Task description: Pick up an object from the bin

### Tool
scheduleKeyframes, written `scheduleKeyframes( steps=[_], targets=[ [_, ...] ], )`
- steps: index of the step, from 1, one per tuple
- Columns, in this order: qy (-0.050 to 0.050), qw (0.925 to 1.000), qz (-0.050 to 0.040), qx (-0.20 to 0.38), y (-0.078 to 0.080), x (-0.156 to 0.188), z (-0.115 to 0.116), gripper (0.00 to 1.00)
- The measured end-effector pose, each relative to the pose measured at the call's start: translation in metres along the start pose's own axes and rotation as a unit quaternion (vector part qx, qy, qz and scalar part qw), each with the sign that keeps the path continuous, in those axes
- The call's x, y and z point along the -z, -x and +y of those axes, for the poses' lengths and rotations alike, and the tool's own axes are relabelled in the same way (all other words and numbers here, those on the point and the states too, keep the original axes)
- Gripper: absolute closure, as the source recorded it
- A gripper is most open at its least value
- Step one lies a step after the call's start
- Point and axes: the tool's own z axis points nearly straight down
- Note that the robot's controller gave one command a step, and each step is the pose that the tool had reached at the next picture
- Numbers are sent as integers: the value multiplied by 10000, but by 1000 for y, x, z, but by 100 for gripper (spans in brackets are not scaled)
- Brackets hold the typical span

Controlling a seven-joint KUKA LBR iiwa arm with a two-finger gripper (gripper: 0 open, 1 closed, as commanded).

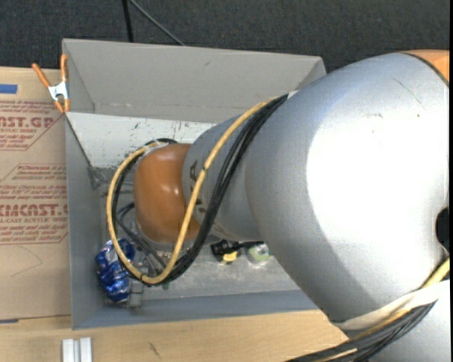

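Reaching in from the right edge of the bin [189, 74], the arm [347, 187] covers most of the floor, so you have little to go on below it. Its orange cover [160, 191] sits over the left half of the bin, with yellow and black cables [115, 202] looped round it. The gripper [140, 256] is down under that cover, near the front-left corner, and you cannot tell whether it is spread or pressed together. Just beside it, in the front-left corner, lies a blue crinkled thing [112, 271], perhaps a crumpled wrapper; you cannot tell whether the gripper touches it. Along the front edge, further toward the right, a small yellow-and-black piece [226, 253] lies just beside a pale greenish piece [258, 255], both close under the arm and apart from the blue one.
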Motion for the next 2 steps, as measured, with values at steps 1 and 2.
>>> scheduleKeyframes(
  steps=[1,2],
  targets=[
    [-1,10000,-6,-15,1,0,-1,100],
    [31,10000,-52,-62,32,129,-19,100]
  ],
)
